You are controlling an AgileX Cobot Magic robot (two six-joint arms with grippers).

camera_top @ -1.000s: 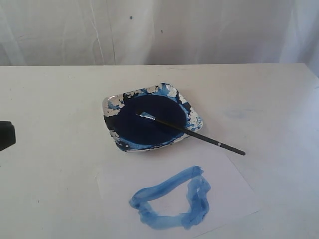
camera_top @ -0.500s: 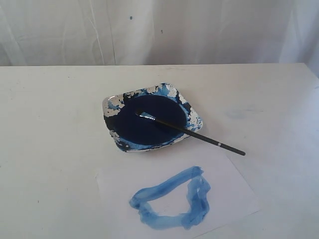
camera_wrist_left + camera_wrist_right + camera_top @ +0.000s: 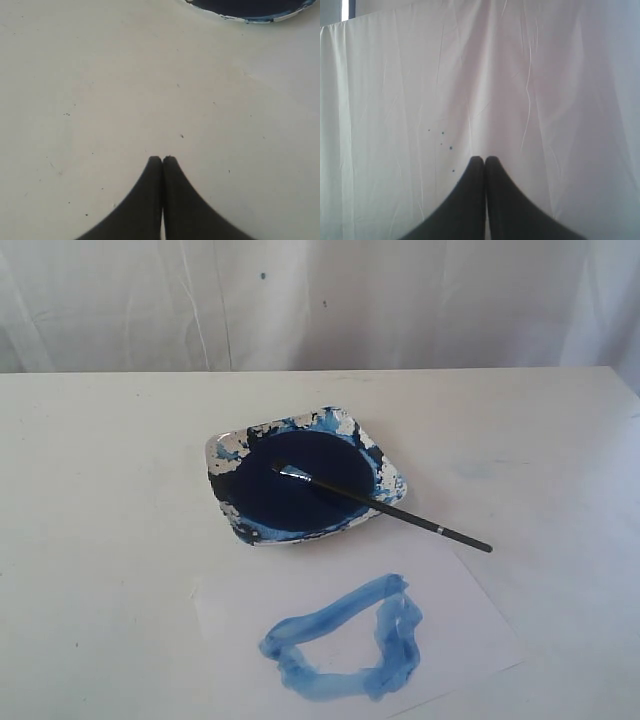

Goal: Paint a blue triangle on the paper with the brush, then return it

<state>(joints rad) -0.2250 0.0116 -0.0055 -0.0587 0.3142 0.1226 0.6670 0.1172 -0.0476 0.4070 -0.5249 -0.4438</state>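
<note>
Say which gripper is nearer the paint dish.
Left. The left gripper is over the table with the dish rim in its view; the right gripper faces the curtain, dish unseen.

Dish (image 3: 224, 453) sits mid-table (image 3: 100, 500). Brush (image 3: 400, 512) lies across it: tip in the paint pool (image 3: 285, 502), handle overhanging the rim toward 4 o'clock. Paper (image 3: 462, 612) at dish's 6 o'clock, just beside; painted triangle (image 3: 330, 618) on it.

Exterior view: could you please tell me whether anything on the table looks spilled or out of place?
Nothing spilled. A faint blue smudge marks the table right of the dish, whose rim is paint-blotched. The brush lies in it, handle overhanging.
</note>
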